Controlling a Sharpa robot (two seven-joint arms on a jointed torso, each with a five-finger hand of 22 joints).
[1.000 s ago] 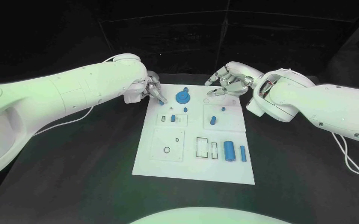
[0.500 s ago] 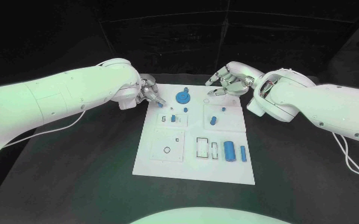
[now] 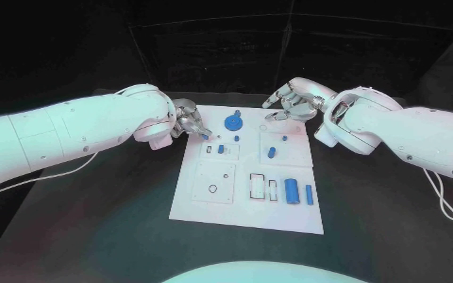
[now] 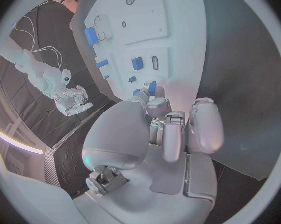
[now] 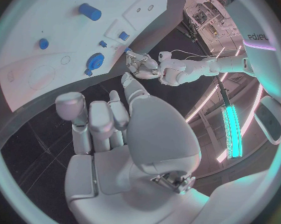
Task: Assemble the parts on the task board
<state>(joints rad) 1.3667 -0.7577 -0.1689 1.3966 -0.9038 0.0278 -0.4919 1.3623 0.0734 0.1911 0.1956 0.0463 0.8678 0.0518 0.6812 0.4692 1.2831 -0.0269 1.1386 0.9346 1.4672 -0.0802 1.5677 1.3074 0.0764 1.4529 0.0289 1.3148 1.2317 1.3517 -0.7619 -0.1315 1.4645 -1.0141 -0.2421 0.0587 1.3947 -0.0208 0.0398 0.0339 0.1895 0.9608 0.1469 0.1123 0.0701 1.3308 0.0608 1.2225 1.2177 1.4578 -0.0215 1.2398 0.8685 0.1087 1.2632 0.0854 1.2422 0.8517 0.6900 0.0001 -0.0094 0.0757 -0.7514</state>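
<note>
- Currently the task board (image 3: 247,194) lies in the middle of the black table (image 3: 104,224), long side running away from the robot
- Left hand (image 3: 192,124) sits at the board's far left corner; fingers curled in, tips pinching a small blue part (image 4: 152,88) just over the board surface
- Right hand (image 3: 295,105) hovers over the board's far right corner, fingers loosely curled and apart, nothing in them
- Blue round gear-like part (image 3: 232,123) near the far edge, between the two hands
- Small blue part (image 3: 220,148) in the left-middle block; another blue part (image 3: 271,151) in the right-middle block
- Two blue cylinders (image 3: 292,191) lie side by side near the board's near right corner, next to black-outlined slots
- Black ring outline (image 3: 213,188) on the near left panel
</note>
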